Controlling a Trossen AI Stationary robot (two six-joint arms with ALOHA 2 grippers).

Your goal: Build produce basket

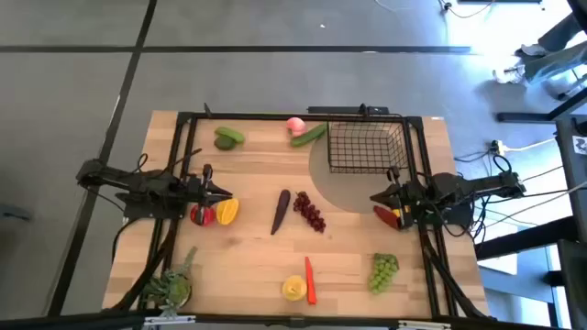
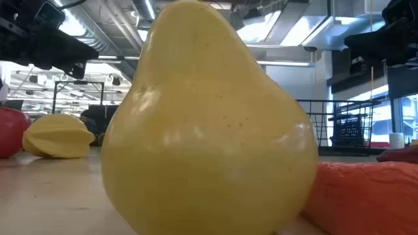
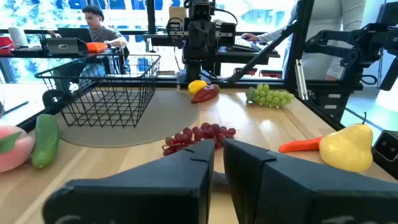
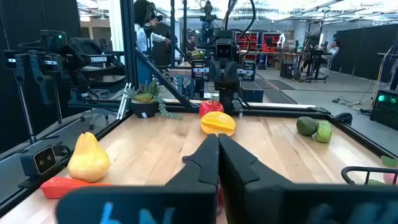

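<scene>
Your black wire-mesh rectangular basket [image 1: 365, 147] sits near the far right corner of the wooden table [image 1: 248, 252], resting partly on a round grey mat [image 1: 341, 188], and nothing shows inside it. Just beside its left wall, along the far edge, lie a green cucumber [image 1: 310, 136] and a pink peach [image 1: 295, 125], touching each other. Further left on that edge you have a whole green avocado [image 1: 228, 137] and a piece of cucumber.

In the middle of the table a dark purple eggplant [image 1: 281, 211] lies next to a bunch of dark red grapes [image 1: 309, 211]. Toward the near edge, a yellow pear-shaped fruit [image 1: 293, 289] stands touching an orange carrot [image 1: 311, 280], and it fills most of the low view. A bunch of green grapes [image 1: 383, 270] rests near the near right corner. A leafy green potted plant [image 1: 171, 285] occupies the near left corner.

Your left gripper [image 1: 226, 194] hovers by the left edge, its fingers nearly closed with only a thin gap and gripping nothing. Right below its tip sit a red pepper [image 1: 201, 215] and a yellow starfruit [image 1: 226, 211], side by side.

Your right gripper [image 1: 376, 198] waits at the right edge, just near of the basket, with its fingers pressed fully together and empty. Beside it lie a long red pepper [image 1: 387, 215] and a small yellow piece [image 1: 399, 216], too hidden by the arm to identify.

Beyond the table, a person [image 3: 96, 25] sits at a desk.
</scene>
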